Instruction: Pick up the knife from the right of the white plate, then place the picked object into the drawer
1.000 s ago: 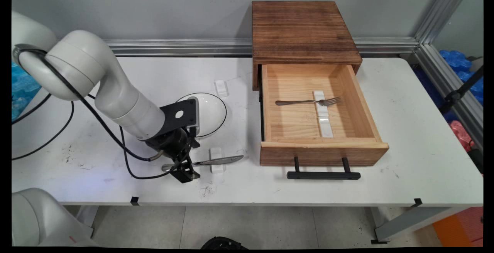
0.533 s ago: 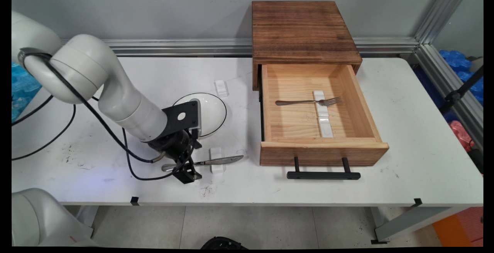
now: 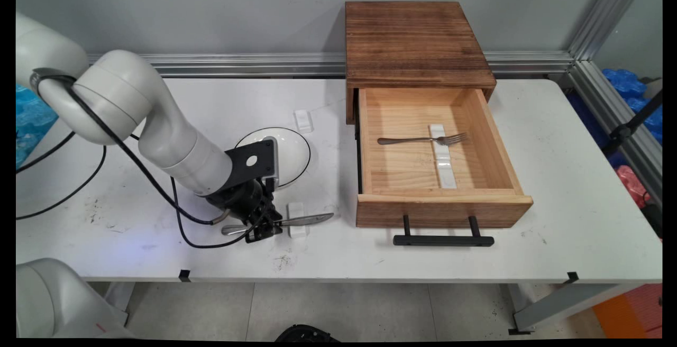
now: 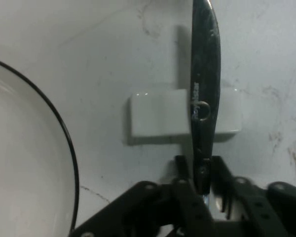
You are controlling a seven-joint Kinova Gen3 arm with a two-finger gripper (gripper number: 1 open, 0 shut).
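Note:
A metal table knife (image 3: 288, 222) lies on the white table, its blade across a small white rest (image 3: 296, 220). My gripper (image 3: 263, 225) is down at the knife, just left of the rest, with its fingers shut on the knife's neck. In the hand view the dark blade (image 4: 205, 84) runs straight up from between the fingertips (image 4: 183, 168) and crosses the white rest (image 4: 160, 118). The gripper (image 4: 201, 173) pinches the knife tightly. The knife's handle end (image 3: 228, 229) sticks out to the left of the hand.
A white plate with a dark rim (image 3: 288, 151) sits just behind the hand; its edge (image 4: 64, 133) shows at left in the hand view. A wooden drawer box (image 3: 418, 45) stands at right, its drawer (image 3: 441, 209) pulled out, holding a fork (image 3: 423, 139) on a white rest (image 3: 443, 159). Another small white rest (image 3: 303, 120) lies farther back.
The hand has shifted slightly right along the knife and lowered, and its fingers have come together on the knife. The knife has not moved.

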